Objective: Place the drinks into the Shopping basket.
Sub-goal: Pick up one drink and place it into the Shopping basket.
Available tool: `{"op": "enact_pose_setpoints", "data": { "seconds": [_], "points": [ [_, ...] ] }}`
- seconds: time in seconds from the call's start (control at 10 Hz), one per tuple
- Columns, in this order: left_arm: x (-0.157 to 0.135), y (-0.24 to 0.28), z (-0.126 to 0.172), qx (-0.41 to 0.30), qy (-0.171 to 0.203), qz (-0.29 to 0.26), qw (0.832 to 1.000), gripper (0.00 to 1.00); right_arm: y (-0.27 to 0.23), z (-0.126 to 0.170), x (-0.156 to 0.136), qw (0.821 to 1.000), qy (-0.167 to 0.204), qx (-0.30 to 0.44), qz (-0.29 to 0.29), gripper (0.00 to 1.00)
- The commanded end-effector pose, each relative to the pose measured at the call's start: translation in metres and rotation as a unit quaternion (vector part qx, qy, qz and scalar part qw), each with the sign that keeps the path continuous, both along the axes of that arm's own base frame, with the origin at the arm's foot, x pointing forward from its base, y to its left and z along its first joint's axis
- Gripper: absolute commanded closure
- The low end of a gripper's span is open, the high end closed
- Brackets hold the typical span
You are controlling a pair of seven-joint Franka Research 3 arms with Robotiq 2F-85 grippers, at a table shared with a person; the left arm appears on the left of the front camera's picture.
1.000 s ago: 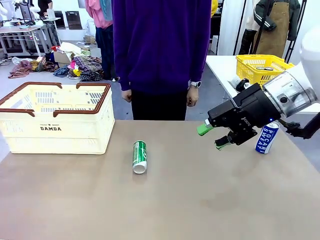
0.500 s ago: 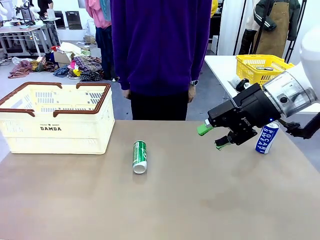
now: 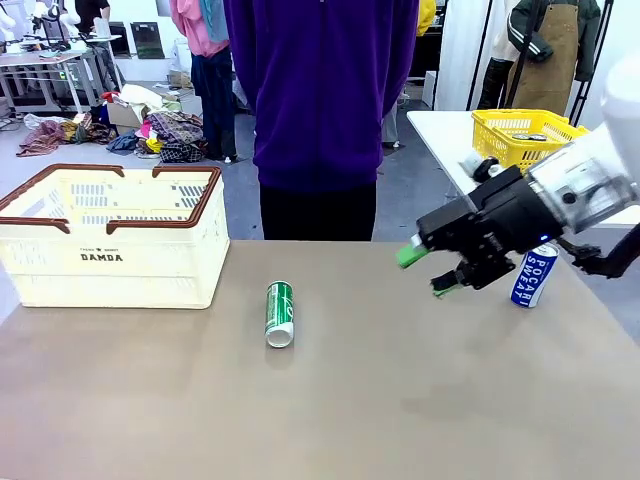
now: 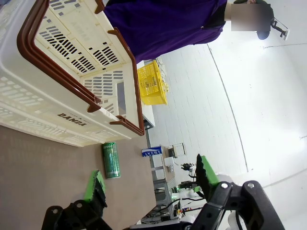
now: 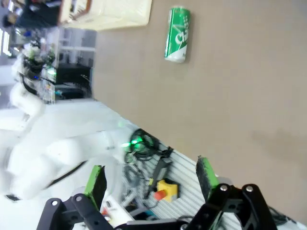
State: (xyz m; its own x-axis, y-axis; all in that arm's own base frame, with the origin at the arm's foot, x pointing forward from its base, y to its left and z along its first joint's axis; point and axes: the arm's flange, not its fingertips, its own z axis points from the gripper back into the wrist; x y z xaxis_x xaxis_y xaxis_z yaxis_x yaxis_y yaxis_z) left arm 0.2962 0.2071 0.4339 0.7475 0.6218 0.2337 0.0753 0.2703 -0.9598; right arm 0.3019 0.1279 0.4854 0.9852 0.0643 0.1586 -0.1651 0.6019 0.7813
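Observation:
A green drink can (image 3: 279,313) lies on its side in the middle of the table, also seen in the left wrist view (image 4: 111,159) and the right wrist view (image 5: 177,34). A blue POCARI SWEAT can (image 3: 533,275) stands at the right, tilted, just behind my right arm; it shows small (image 4: 152,151) in the left wrist view. The cream DAMDA Shopping basket (image 3: 110,262) sits at the left (image 4: 62,98). My right gripper (image 3: 428,270) hovers open above the table, left of the blue can, holding nothing. My left gripper (image 4: 148,179) is open and holds nothing.
A person in a purple top (image 3: 318,110) stands at the far edge of the table. A yellow mesh basket (image 3: 522,132) sits on a white side table at the back right. Bare tabletop lies between the green can and my right gripper.
The person has shifted slightly, with the hands no longer showing at the sides. My right gripper has begun to move, and both cans have stayed where they were.

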Motion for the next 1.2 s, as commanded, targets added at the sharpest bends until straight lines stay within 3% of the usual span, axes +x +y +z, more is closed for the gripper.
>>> {"op": "enact_pose_setpoints", "data": {
  "seconds": [0.0,0.3,0.5,0.6,0.7,0.8,1.1],
  "points": [
    [-0.003,0.0,0.002,-0.001,0.0,-0.005,1.0,0.0,-0.106,0.007,-0.019,0.988,0.041,0.131,-0.064,0.0],
    [-0.003,0.0,0.002,-0.001,0.0,-0.005,1.0,0.0,-0.153,-0.015,-0.053,0.977,0.044,0.202,-0.057,0.0],
    [-0.003,0.0,0.002,-0.001,0.0,-0.005,1.0,0.0,-0.197,-0.044,-0.09,0.959,0.06,0.272,-0.046,0.0],
    [-0.003,0.0,0.002,-0.001,0.0,-0.005,1.0,0.0,-0.213,-0.061,-0.106,0.95,0.047,0.303,-0.054,0.0],
    [-0.003,0.0,0.002,-0.001,0.0,-0.005,1.0,0.0,-0.21,-0.075,-0.107,0.955,0.064,0.268,-0.111,0.0],
    [-0.003,0.0,0.002,-0.001,0.0,-0.005,1.0,0.0,-0.228,-0.007,-0.062,0.957,0.058,0.277,-0.061,0.0],
    [-0.003,0.0,0.002,-0.001,0.0,-0.005,1.0,0.0,-0.228,-0.007,-0.062,0.957,0.058,0.277,-0.061,0.0]
  ]
}}
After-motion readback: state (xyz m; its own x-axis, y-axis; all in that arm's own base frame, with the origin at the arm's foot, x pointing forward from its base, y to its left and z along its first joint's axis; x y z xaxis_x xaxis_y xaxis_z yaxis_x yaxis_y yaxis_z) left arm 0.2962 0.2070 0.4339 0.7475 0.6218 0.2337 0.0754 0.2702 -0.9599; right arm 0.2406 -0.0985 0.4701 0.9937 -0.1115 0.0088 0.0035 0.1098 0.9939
